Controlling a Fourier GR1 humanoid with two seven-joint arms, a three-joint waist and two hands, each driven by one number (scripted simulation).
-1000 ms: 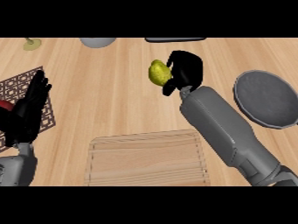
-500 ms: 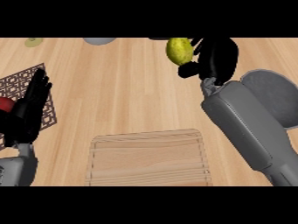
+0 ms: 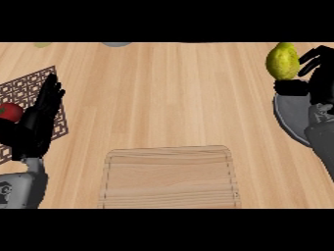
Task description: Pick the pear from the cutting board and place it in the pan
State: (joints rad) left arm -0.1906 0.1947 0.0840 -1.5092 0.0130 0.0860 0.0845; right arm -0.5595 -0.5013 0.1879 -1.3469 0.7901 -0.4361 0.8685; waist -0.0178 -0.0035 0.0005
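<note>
Aloft, pear [image 3: 283, 61] near rim of pan [image 3: 289, 117]

Cutting board [image 3: 169, 179] front centre, mat [image 3: 25, 93] left, pan [image 3: 291, 120] right, pear [image 3: 283, 61] near pan

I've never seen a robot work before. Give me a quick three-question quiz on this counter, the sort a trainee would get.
1. True or false: the pear is off the cutting board.
2. Fill in: the open left hand shows above a patterned ___.
3. The pear is held by: A the left hand; B the right hand; C nothing.
Key: 1 true; 2 mat; 3 B.
</note>
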